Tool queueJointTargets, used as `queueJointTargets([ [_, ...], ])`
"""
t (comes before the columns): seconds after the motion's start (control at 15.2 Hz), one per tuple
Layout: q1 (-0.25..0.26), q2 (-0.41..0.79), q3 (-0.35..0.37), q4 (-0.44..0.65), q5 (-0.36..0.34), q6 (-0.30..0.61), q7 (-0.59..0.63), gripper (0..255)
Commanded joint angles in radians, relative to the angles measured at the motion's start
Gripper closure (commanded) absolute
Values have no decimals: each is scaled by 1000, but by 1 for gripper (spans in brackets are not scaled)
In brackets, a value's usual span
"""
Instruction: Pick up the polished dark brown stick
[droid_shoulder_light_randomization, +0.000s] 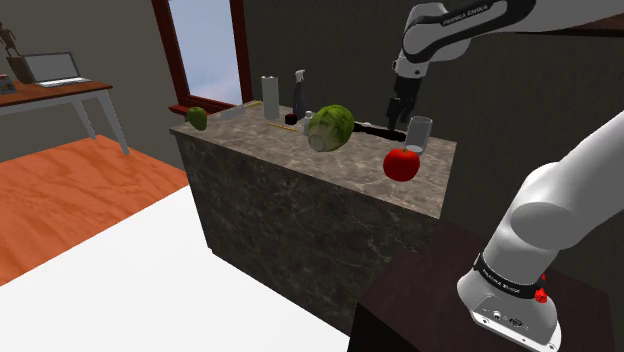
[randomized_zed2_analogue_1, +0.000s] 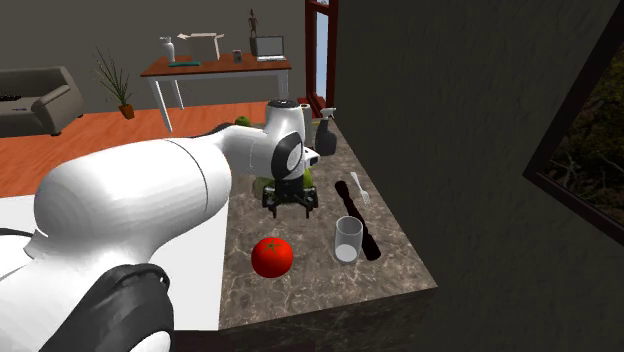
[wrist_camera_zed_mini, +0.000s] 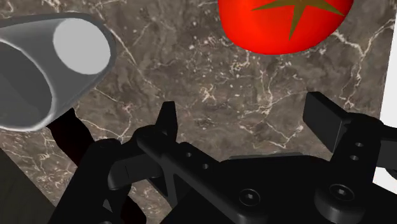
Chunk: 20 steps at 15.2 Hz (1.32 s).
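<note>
We saw the gripper (wrist_camera_zed_mini: 245, 121) with jaws apart over the marble countertop (wrist_camera_zed_mini: 210, 70). The dark brown stick (randomized_zed2_analogue_1: 362, 215) lay outside them, right of frame centre, just beside the glass (randomized_zed2_analogue_1: 347, 240).

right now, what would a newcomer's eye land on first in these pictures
The bright red tomato near the marble counter's corner draws the eye first, with a clear glass close by. The black gripper hangs open above the counter near a big green round vegetable, and the dark stick lies beside the glass.
</note>
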Motion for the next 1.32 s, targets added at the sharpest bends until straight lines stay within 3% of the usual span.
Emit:
queueJointTargets([
  [0.0, -3, 78, -37, 49, 6, 25, -66, 0],
  [0.59, -36, 431, -134, 311, 115, 85, -333, 0],
  [1.25, -174, 838, -119, 734, 257, 32, -559, 0],
])
